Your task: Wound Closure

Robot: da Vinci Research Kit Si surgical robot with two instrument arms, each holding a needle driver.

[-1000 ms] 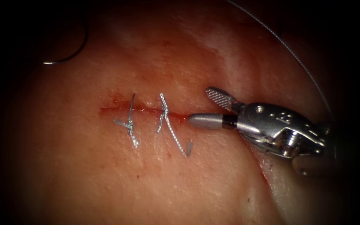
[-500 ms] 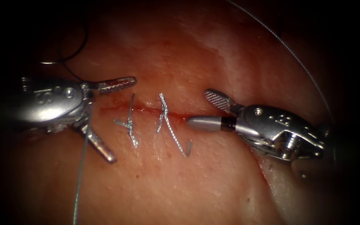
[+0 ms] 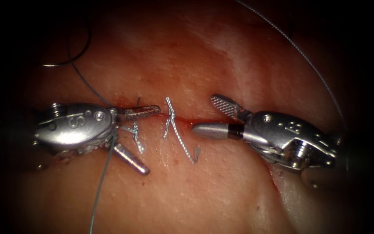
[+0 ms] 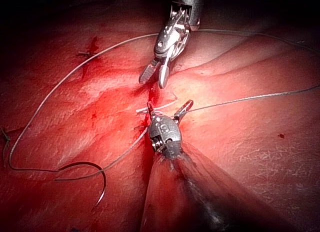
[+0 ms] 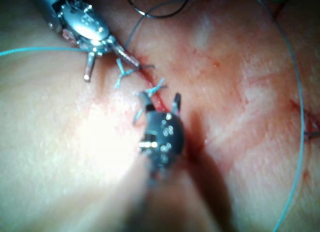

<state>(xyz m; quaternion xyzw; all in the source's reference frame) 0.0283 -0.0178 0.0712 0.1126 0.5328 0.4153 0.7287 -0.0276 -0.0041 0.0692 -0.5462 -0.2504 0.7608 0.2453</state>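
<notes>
Tissue (image 3: 204, 190): your pork belly lies pink and glistening, with red fluid (image 3: 122, 106) smeared around the cut.
Cut (image 3: 187, 120): a thin red line running 9 to 3 o'clock, crossed by two tied stitches (image 3: 172, 125) with short cut ends.
Left tool (image 3: 137, 136): your jaws are spread wide at the cut's 9 o'clock end, gripping nothing; one jaw lies along the cut, the other points toward 5 o'clock.
Right tool (image 3: 215, 116): jaws apart at the cut's 3 o'clock end, empty too.
Needle (image 3: 72, 54): it lies free on the tissue surface, not in it, at 10 o'clock from the left tool.
Thread (image 3: 102, 177): a loose strand trails past the left tool toward 6 o'clock.
</notes>
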